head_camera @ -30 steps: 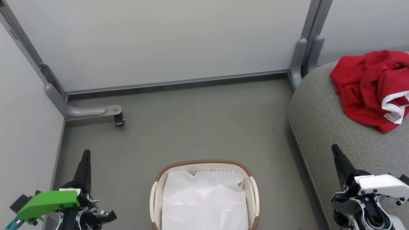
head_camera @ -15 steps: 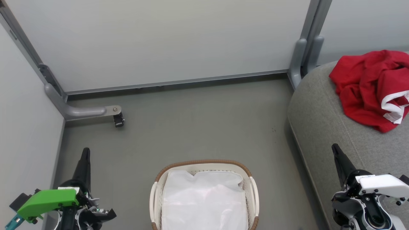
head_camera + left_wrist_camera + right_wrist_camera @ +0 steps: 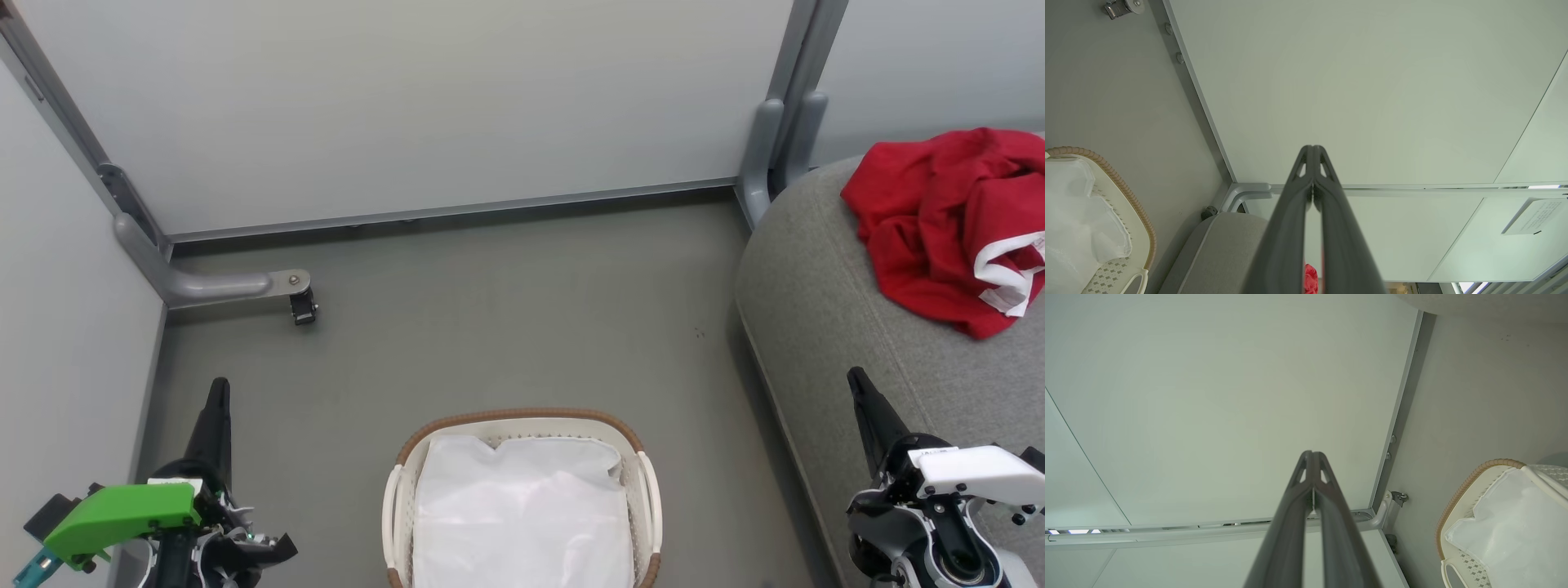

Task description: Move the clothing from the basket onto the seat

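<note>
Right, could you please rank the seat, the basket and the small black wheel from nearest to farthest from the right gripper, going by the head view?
1. The seat, directly beside the right gripper, on the robot's right.
2. The basket, on the floor at centre.
3. The black wheel, far left by the wall.

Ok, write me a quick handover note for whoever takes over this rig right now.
Hands: the left hand is shut and empty, low beside the basket; the right hand is shut and empty at the edge of the seat.
Things: the clothing lies crumpled on the seat. The basket stands on the floor with a white sheet on top.
Done: red clothing is on the seat.
Left: whether anything lies under the sheet cannot be told, so check.
</note>
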Tool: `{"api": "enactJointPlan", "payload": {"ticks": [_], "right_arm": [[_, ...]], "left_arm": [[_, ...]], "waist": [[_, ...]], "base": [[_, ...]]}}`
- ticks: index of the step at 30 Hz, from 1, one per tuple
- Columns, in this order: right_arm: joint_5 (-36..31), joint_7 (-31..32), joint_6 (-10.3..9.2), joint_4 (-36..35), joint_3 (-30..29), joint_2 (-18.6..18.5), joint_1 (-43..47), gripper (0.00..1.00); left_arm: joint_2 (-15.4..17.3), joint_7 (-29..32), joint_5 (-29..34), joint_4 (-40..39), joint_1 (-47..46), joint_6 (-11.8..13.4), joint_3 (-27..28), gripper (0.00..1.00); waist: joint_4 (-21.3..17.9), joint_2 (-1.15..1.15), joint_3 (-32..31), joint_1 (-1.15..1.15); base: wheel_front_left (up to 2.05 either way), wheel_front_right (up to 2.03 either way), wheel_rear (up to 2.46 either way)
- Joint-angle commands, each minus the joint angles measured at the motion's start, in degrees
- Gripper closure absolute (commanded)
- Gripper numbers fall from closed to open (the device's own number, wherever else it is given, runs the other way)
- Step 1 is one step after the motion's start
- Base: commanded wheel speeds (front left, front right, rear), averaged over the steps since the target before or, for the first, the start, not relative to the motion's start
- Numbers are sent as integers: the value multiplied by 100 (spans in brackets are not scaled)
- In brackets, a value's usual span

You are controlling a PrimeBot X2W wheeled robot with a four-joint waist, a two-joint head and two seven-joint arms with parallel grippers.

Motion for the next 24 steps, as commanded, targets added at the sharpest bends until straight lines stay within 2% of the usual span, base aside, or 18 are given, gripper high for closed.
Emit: {"api": "enactJointPlan", "payload": {"ticks": [1,24], "right_arm": [[22,18,-2,-23,-8,-34,-38,100],[22,17,-2,-23,-8,-34,-37,100]], "left_arm": [[15,24,11,12,-54,-28,31,100],[-2,44,33,13,-58,-29,51,100]], "waist": [[0,0,0,0],[0,0,0,0]], "base": [[0,0,0],[0,0,0]]}}
